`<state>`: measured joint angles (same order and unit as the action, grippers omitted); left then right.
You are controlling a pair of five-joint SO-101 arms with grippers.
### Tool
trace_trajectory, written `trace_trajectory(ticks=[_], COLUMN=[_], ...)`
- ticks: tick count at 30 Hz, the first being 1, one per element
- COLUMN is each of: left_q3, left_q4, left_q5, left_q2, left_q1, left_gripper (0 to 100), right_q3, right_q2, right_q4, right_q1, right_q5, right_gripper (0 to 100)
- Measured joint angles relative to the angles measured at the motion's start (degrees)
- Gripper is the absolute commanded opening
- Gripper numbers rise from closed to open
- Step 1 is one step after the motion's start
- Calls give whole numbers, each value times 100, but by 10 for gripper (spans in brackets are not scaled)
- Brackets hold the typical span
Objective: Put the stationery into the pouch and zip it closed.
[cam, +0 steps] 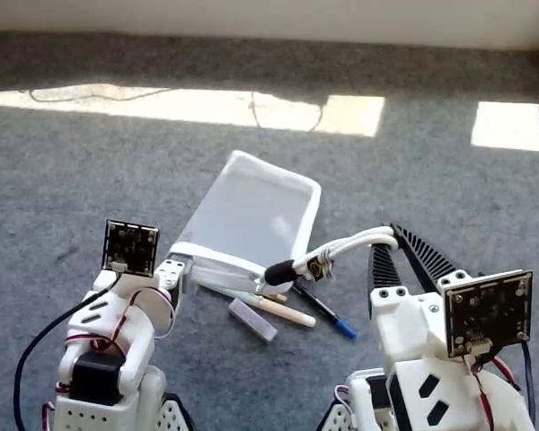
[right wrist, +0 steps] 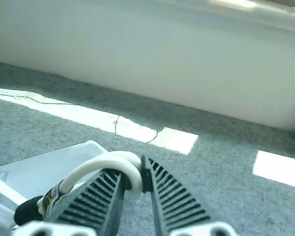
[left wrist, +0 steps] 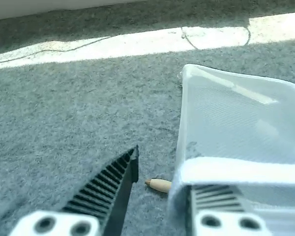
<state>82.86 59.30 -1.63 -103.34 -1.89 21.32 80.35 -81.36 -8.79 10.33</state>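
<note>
A white mesh pouch lies on the grey carpet with its banded mouth toward the arms. At that mouth's corner my left gripper stands open. In the left wrist view one finger is outside the pouch and the other sits under its white band. A beige pencil shows its tip between the fingers. A purple eraser and a blue-capped pen lie beside the pencil. My right gripper is shut on the pouch's white carrying loop with a black sleeve, held out to the right of the pouch's mouth.
Bright sun patches cross the carpet behind the pouch, and a thin cord trails there. A white wall closes off the far side. Bare carpet lies to the left and right of the pouch.
</note>
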Motion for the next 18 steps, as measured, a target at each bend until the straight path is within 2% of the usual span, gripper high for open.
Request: trace_trajectory(ticks=[5,8,11,18], left_q3=[0,-53,-387,-1257], left_q4=[0,26,387,1116], left_q5=[299,325,334,18], left_q2=[0,9,9,9], left_q1=[-334,-352,-352,-352], left_gripper=[6,6,6,6], right_q3=[0,0,0,0], right_q2=[0,0,0,0], right_q4=[0,0,0,0], right_q1=[0,0,0,0], right_q5=[0,0,-18,-18], right_gripper=[34,133,224,232])
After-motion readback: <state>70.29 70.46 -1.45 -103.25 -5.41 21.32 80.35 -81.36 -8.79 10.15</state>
